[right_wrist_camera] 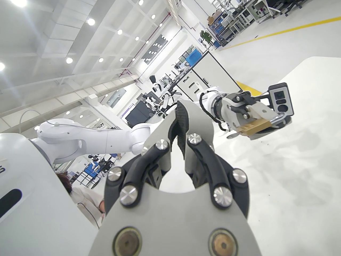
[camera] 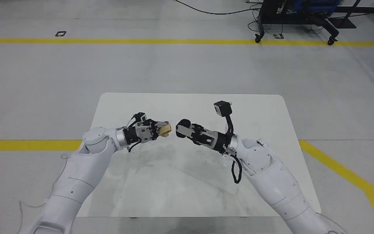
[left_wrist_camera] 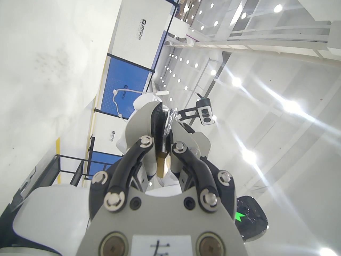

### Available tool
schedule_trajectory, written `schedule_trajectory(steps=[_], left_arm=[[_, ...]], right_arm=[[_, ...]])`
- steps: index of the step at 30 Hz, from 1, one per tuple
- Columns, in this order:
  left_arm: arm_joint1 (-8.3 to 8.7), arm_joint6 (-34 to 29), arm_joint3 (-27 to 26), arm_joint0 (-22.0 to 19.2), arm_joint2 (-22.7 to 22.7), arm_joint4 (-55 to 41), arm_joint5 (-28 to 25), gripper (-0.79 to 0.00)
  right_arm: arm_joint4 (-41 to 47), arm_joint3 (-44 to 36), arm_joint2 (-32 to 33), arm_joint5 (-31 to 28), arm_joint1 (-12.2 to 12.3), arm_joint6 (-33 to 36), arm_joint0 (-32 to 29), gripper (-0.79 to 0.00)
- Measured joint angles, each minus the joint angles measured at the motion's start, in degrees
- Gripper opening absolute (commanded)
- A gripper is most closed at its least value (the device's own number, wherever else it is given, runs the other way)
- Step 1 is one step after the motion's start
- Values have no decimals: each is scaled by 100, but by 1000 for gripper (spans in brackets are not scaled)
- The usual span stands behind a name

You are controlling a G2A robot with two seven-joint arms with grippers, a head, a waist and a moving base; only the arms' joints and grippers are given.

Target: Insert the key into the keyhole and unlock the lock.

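Observation:
My left gripper (camera: 159, 130) is shut on a brass padlock (camera: 166, 128) and holds it in the air above the white table (camera: 193, 193). In the left wrist view the brass body (left_wrist_camera: 162, 166) sits between the fingers (left_wrist_camera: 141, 126), and the silver shackle (left_wrist_camera: 170, 119) points away. From the right wrist view the padlock (right_wrist_camera: 255, 127) hangs in the left gripper (right_wrist_camera: 262, 123), and a small silver key (right_wrist_camera: 233, 135) sticks out of its end. My right gripper (camera: 180, 128) faces the lock a short way off. Its pads (right_wrist_camera: 181, 131) are slightly apart with nothing seen between them.
The tabletop under both arms is bare. Its far edge (camera: 193, 95) lies beyond the grippers. A black cart (camera: 304, 20) stands on the floor far behind, past a yellow line (camera: 117, 41).

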Motion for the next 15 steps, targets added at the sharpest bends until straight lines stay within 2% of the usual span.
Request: schedule_trajectory(steps=[3, 11, 14, 15], left_arm=[[19, 442, -176, 63, -39, 298, -43, -785], [42, 1057, -591, 308, -170, 574, -165, -785], [42, 1205, -688, 373, -207, 635, -247, -785], [40, 1254, -722, 390, -210, 672, -262, -785]], right_arm=[[0, 3, -2, 3, -1, 2, 2, 0], [-165, -102, -22, -27, 10, 85, 0, 0], [-1289, -457, 22, -36, 61, 198, -27, -132], [-1938, -651, -2, -6, 79, 202, -78, -185]])
